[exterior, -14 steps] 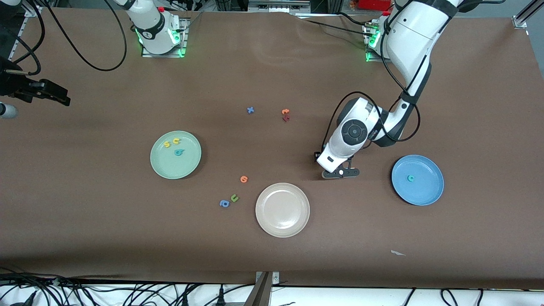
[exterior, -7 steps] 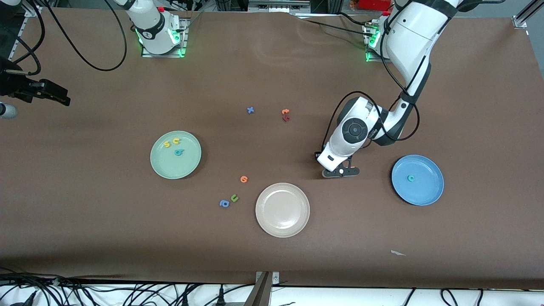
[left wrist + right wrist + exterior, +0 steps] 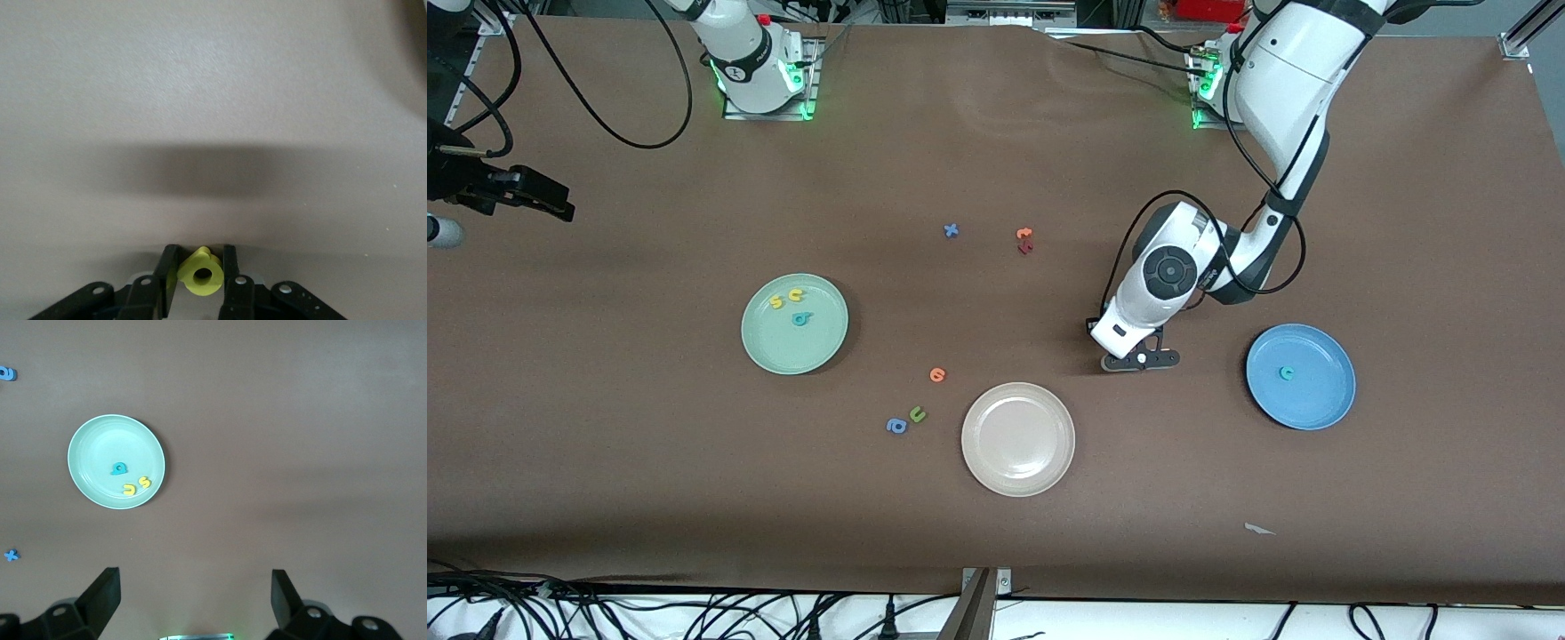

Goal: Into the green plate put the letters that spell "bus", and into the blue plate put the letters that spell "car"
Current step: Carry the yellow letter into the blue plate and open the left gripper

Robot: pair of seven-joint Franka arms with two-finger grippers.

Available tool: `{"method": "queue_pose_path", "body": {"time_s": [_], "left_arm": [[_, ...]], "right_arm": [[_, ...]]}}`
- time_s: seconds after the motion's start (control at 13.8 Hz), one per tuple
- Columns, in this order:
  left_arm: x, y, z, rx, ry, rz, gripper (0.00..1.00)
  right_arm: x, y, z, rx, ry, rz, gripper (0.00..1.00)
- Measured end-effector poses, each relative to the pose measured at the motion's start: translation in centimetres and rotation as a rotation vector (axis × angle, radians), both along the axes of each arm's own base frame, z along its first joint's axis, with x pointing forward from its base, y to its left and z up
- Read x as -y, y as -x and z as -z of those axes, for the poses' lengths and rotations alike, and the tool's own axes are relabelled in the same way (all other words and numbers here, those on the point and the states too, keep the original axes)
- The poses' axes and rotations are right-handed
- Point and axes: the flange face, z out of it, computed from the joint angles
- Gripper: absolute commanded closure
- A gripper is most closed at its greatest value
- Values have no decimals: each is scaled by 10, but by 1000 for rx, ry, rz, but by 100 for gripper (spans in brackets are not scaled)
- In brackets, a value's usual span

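My left gripper (image 3: 1138, 360) is down at the table between the cream plate and the blue plate (image 3: 1316, 404), shut on a yellow letter a (image 3: 201, 277) that sits between its fingers (image 3: 167, 263). A teal c (image 3: 1286, 372) lies in the blue plate. The green plate (image 3: 823, 351) holds a yellow s (image 3: 776, 302), a yellow u (image 3: 795, 295) and a teal b (image 3: 800, 318). My right gripper (image 3: 534, 196) waits high over the right arm's end of the table, open and with nothing in it (image 3: 195, 577).
A cream plate (image 3: 974, 418) lies nearest the front camera. Beside it are an orange letter (image 3: 937, 374), a green u (image 3: 917, 413) and a blue a (image 3: 896, 426). A blue x (image 3: 951, 230), an orange letter (image 3: 1024, 234) and a dark red letter (image 3: 1025, 248) lie mid-table.
The left gripper's fingers have closed onto the yellow a. The arm has hardly shifted, and the right arm has stayed still.
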Motion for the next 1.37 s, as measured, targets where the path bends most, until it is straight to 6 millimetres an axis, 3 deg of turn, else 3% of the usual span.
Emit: {"method": "queue_pose_path", "body": {"time_s": [0.14,0.43,0.72,1.16,1.23,1.3,1.37], "left_arm": [[-18,-14,-14,-3,-12,-14,86],[-91,-49,-55,0,-23,-45,88],[-154,-63,-56,-5,-79,17,88],[-228,-74,-60,-9,-110,112,85],[-249,-78,-63,-2,-132,131,80],[-267,-80,-64,-1,-150,148,16],[-280,-81,-64,-1,-163,160,0]], "right_arm": [[0,0,0,0,0,0,0],[0,0,0,0,0,0,0],[0,0,0,0,0,0,0],[0,0,0,0,0,0,0],[0,0,0,0,0,0,0],[0,0,0,0,0,0,0],[0,0,0,0,0,0,0]]}}
